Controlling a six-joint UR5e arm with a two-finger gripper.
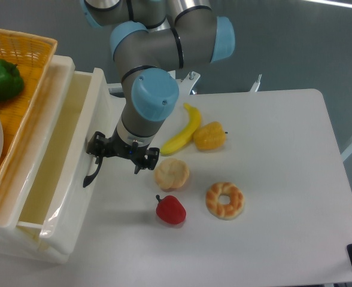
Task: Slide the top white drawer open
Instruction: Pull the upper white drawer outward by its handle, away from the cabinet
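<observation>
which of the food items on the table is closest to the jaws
The round pale bread roll, just right of the gripper; the red pepper, doughnut and banana lie farther off.

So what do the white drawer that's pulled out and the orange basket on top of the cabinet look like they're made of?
The glossy cream-white top drawer looks like moulded plastic: smooth walls with a sheen and rounded edges. Its curved black handle also looks plastic, though that is less certain. The orange woven basket shows a criss-cross weave; whether it is plastic or natural fibre cannot be told.
</observation>
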